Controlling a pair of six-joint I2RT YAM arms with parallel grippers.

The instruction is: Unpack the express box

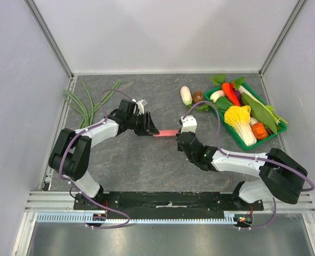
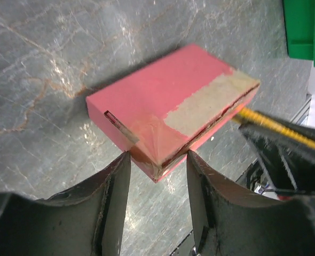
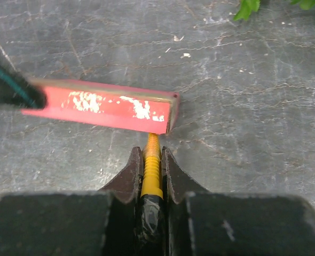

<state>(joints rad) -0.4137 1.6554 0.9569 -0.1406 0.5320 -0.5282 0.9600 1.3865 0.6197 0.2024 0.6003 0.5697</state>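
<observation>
The pink-red express box (image 1: 166,133) lies mid-table between both grippers, a torn brown strip along its flap edge (image 2: 163,101). My left gripper (image 1: 151,129) has its fingertips pressed against the two sides of the box's near corner (image 2: 157,160). My right gripper (image 1: 183,136) is shut on the yellow-and-black utility knife (image 3: 152,170). The knife's tip meets the box's lower edge near its right end (image 3: 104,104). The knife also shows in the left wrist view (image 2: 275,125), at the flap seam.
A green tray (image 1: 279,130) of toy vegetables stands at the back right; its corner shows in the left wrist view (image 2: 301,26). A white radish (image 1: 186,95) and a brown mushroom (image 1: 198,96) lie left of it. Green beans (image 1: 85,104) lie at the back left.
</observation>
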